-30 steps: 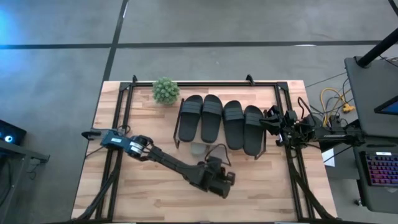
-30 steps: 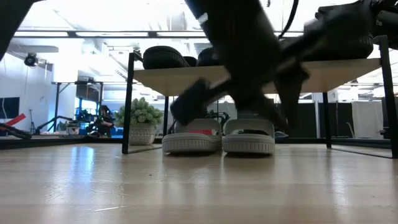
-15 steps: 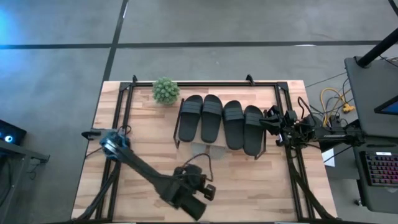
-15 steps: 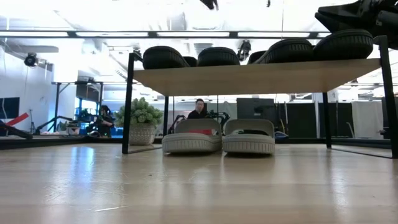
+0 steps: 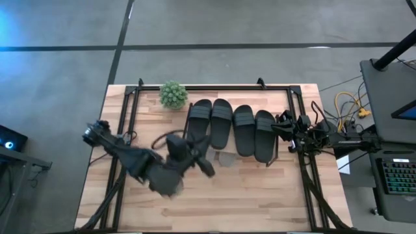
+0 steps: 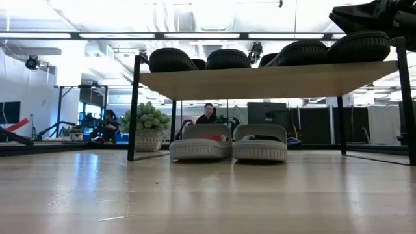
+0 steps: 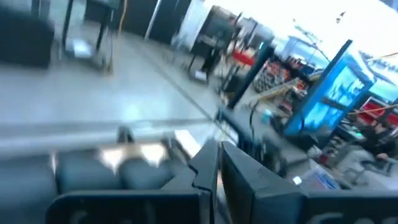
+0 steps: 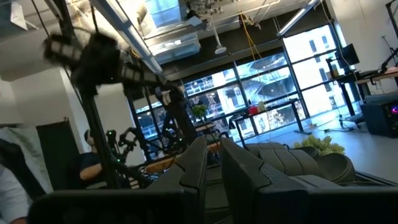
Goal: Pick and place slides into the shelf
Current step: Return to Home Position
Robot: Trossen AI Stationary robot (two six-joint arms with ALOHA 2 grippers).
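Shelf (image 6: pixel 266 81): set at the far middle of the bench (image 5: pixel 260 201), just right of a potted plant (image 5: pixel 173 95). Top board: four black slides (image 5: pixel 220 122), laid side by side so that the width is filled. Beneath the board: two grey-beige slides (image 6: pixel 200 144), stood together on the bench between the wire legs, presumably because no room is left above. All six slides are thus accounted for, and none is seen loose on the bench. Left hand (image 5: pixel 203 164): held above the bench just near of the shelf's left half, clenched on nothing; it is rising and moving toward the shelf. Right hand (image 5: pixel 281 127): parked at the shelf's right end, likewise clenched and empty, kept out of the working area. A person is seen in the room behind.
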